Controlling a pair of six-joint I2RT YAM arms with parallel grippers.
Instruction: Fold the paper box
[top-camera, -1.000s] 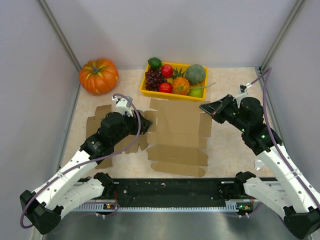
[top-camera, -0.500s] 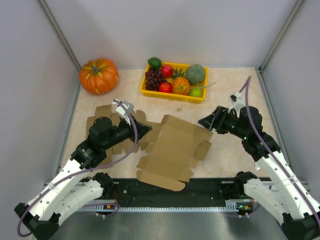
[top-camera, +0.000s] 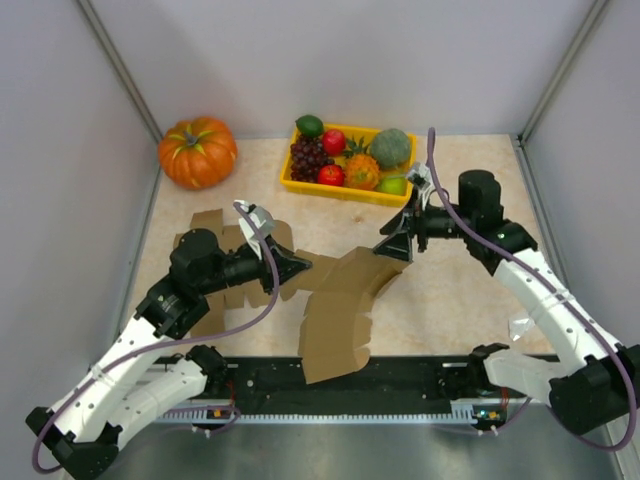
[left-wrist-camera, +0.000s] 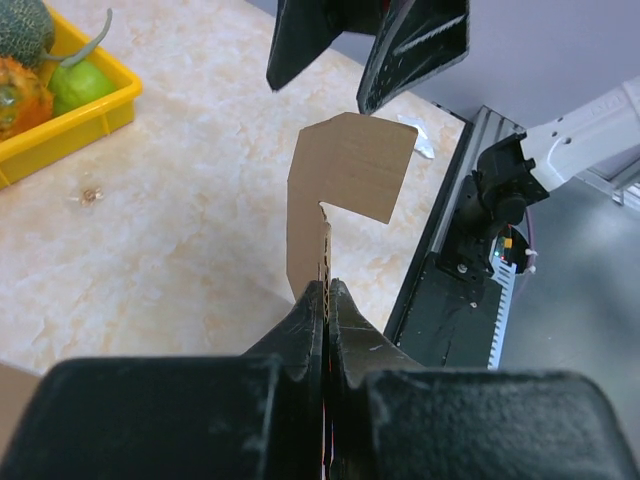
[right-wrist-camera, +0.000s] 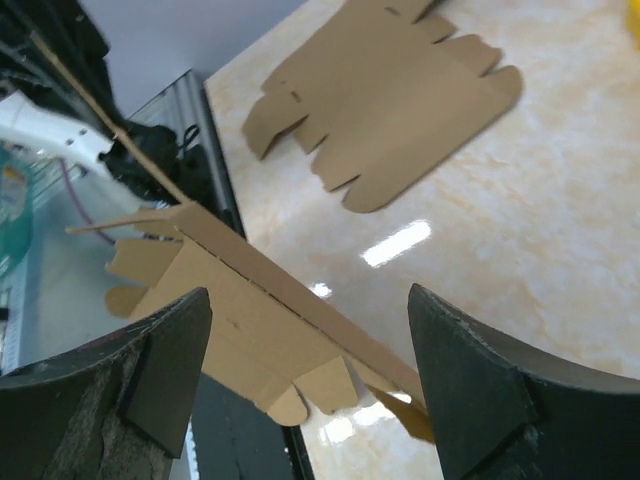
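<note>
Pinching the paper box (top-camera: 338, 312) by one edge, the left hand (top-camera: 293, 265) has its fingers pressed flat together on the cardboard, with no gap showing in the left wrist view. That view catches the sheet almost edge-on: a thin line rises from the fingertips to one flap at the centre of the frame, and everything below the grip is hidden behind the dark fingers.

From above, the box is an unfolded blank tilted up off the counter (top-camera: 460, 290) in the middle of the frame. Its lower end overlaps the black rail (top-camera: 420, 375) at the bottom, so whether that end rests on anything cannot be told.

At the upper right end of the blank sits the right hand (top-camera: 393, 243), its fingers spread wide. In the right wrist view the cardboard slants across the space between them, from centre left down to lower right. Its far corner runs close to the finger at lower right, but whether the two are touching is unclear. The left wrist view shows only the tips of this hand, cut off by the top edge.

A flat cardboard sheet (top-camera: 208, 222) lies on the counter at centre left, partly covered by the left arm. Behind it are a pumpkin (top-camera: 197, 151) at upper left and a yellow tray (top-camera: 340, 191) of fruit at upper centre
</note>
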